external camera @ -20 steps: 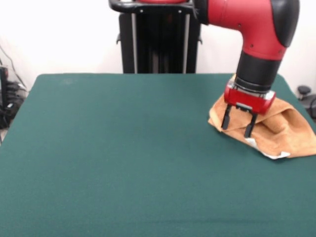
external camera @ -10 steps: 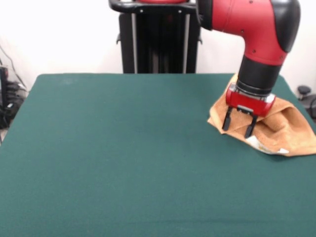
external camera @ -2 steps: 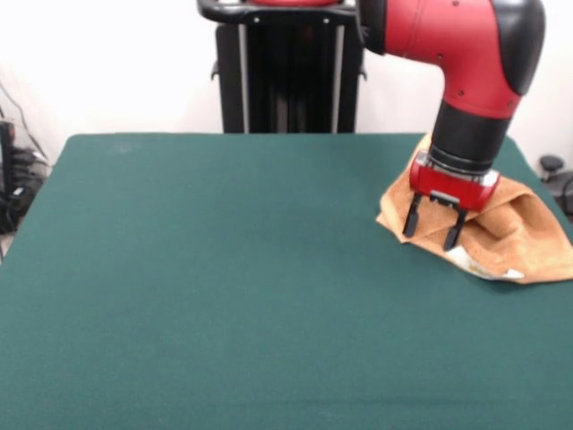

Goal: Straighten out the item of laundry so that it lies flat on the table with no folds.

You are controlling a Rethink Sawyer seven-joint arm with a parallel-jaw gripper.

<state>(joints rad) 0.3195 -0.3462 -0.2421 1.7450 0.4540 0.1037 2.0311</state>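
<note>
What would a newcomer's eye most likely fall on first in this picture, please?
Most likely the red and black arm coming down at the upper right, its open gripper set over the near-left edge of the rumpled orange-tan towel. The towel lies bunched at the right edge of the dark green table, with a little white showing at its near edge.

1. Bright, even room light falls from above; the white wall (external camera @ -2 steps: 116, 63) behind me is nearly washed out.
2. The dark green felt table (external camera @ -2 steps: 224, 287) shows no glare, only a faint paler sheen toward its middle.
3. My black two-fingered end effector (external camera @ -2 steps: 432, 228) casts a small soft shadow.
4. The whole view is slightly soft, edges fuzzy.
</note>
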